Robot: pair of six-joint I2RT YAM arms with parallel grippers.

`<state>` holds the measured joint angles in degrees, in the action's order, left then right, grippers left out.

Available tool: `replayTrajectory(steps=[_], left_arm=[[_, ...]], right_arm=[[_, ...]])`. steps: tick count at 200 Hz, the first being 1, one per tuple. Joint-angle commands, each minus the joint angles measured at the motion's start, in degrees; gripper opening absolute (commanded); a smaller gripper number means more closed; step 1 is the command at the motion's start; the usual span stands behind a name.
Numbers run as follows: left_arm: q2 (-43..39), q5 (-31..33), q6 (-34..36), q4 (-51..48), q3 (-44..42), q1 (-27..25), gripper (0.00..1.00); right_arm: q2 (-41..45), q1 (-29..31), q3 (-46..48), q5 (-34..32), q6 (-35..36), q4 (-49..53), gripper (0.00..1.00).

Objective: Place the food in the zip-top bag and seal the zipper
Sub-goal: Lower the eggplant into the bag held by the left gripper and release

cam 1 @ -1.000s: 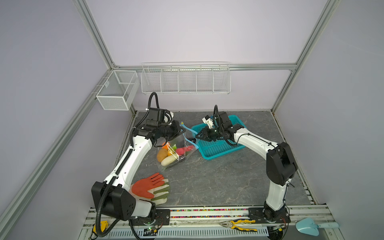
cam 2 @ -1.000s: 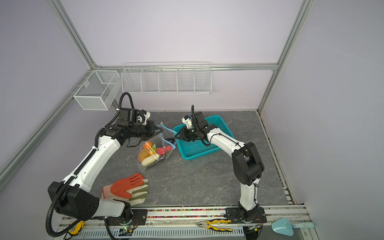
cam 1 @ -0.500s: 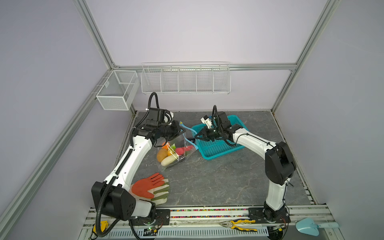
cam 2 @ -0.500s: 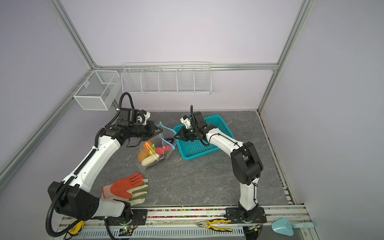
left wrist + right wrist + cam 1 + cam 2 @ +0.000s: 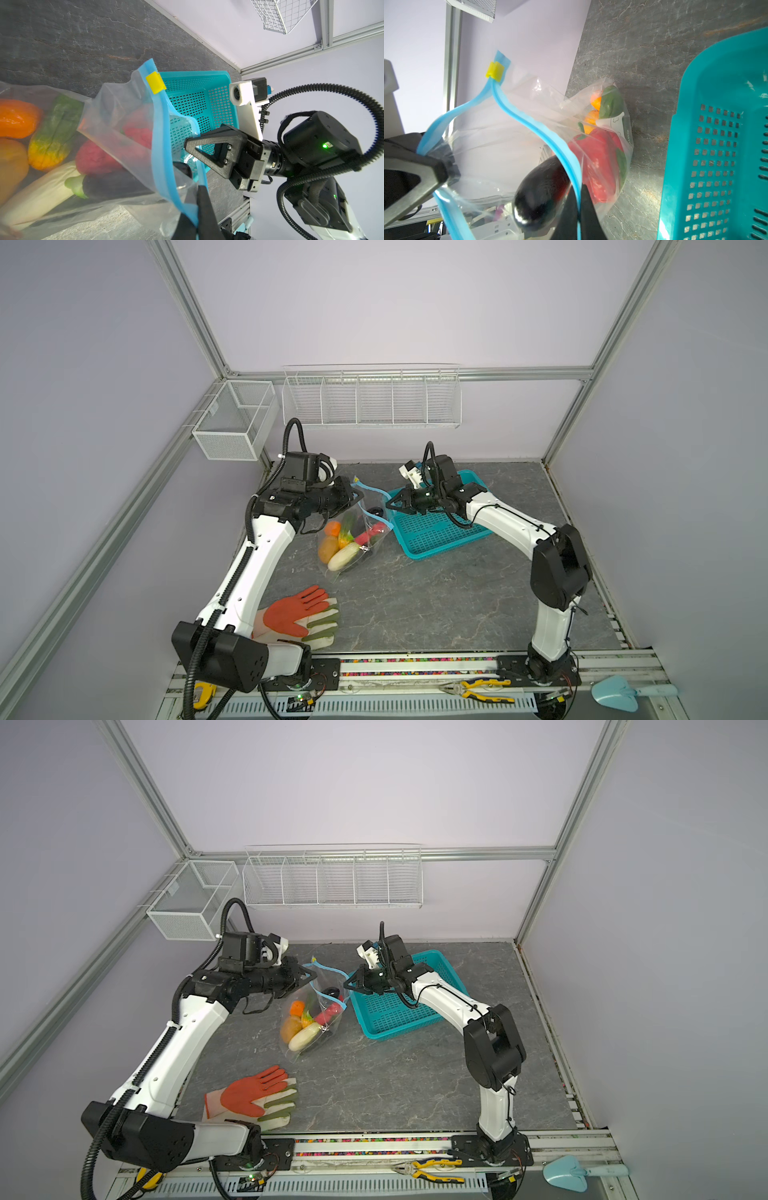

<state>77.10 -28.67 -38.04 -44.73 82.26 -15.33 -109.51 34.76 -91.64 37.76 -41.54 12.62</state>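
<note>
- Plastic zip-top bag (image 5: 370,549) sits on the grey table (image 5: 436,605), just beside the teal basket (image 5: 440,535); we see the food (image 5: 338,558) inside.
- Left gripper (image 5: 356,499) pinches one lip of the zipper (image 5: 163,145); right gripper (image 5: 388,506) pinches the opposite lip, mouth held apart.
- Yellow slider (image 5: 155,82) sits at the zipper's end.

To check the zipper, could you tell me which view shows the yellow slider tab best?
The left wrist view: the yellow slider tab is large and sharp. The right wrist view shows it slightly smaller; both top views, a speck.
</note>
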Motion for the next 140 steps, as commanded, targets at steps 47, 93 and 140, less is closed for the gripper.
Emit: replayTrajectory(steps=[47,93,140], left_arm=[[-3.8,1.3,1.6,-1.8,3.5,2.4,0.00],[-4.3,1.6,2.3,-3.5,5.6,3.2,0.00],[-4.6,1.7,2.7,-3.7,6.0,3.6,0.00]], right_arm=[[1.2,0.4,-6.2,-0.3,2.0,1.9,0.07],[-0.1,0.6,-9.2,-0.3,2.3,3.2,0.07],[-0.9,0.8,-11.5,-0.8,3.1,5.0,0.11]])
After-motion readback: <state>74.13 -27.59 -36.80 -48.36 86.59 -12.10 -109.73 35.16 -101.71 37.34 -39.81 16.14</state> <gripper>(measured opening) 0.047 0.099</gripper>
